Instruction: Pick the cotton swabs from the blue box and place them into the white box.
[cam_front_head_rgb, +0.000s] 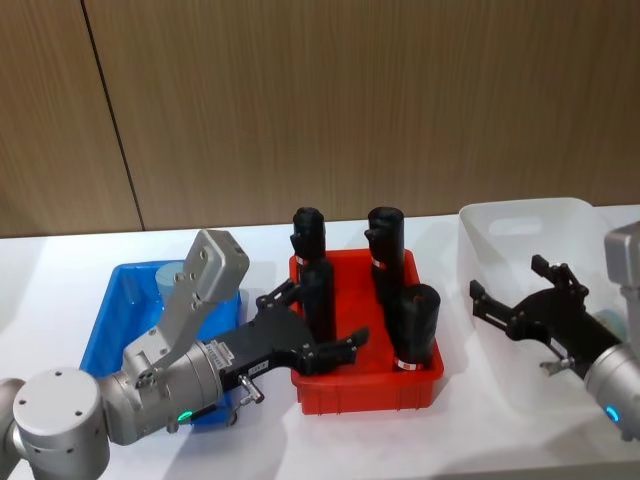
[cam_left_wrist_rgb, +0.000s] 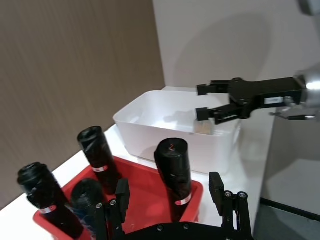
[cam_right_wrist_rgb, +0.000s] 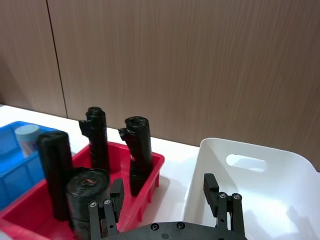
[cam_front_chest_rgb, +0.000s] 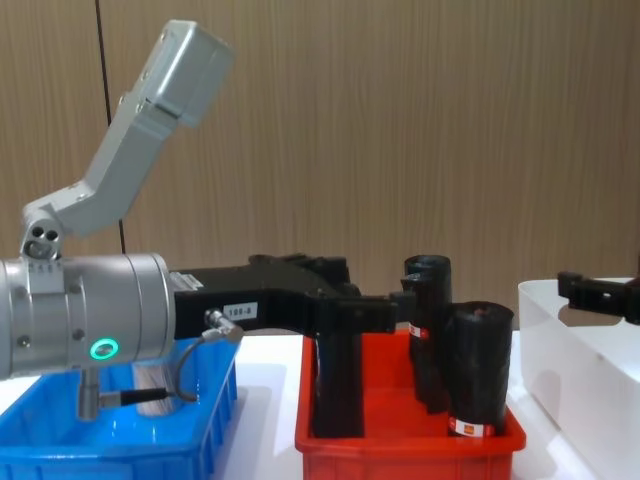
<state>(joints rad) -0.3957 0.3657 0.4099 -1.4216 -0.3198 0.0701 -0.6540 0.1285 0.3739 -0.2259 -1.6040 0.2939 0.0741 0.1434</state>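
1. Cotton swabs (cam_front_head_rgb: 170, 277), in a small clear cylindrical tub with a pale grey-blue round lid, stand at the far side of the bright blue ribbed plastic box (cam_front_head_rgb: 108, 325). The box is on the white tabletop (cam_front_head_rgb: 60, 265) at the robot's left.
2. The left gripper (cam_front_head_rgb: 322, 316) hangs over the near left part of the red plastic bin (cam_front_head_rgb: 370, 392), just beside the blue box and close to the tall black rolls (cam_front_head_rgb: 308, 232). Its fingers are spread wide with nothing between them.
3. The right gripper (cam_front_head_rgb: 508, 278) hovers over the translucent white plastic box (cam_front_head_rgb: 490, 235) at the robot's right, fingers likewise apart and empty. The left wrist view shows a small pale thing (cam_left_wrist_rgb: 204, 127) just below one fingertip, but what it is cannot be told.
4. With both grippers empty, the step in hand looks like the reach for the tub, with no grasp made yet.
5. The next move probably calls for the left gripper to clear the black rolls and swing to the robot's left over the blue box. It would then descend around the tub and close without tipping it.
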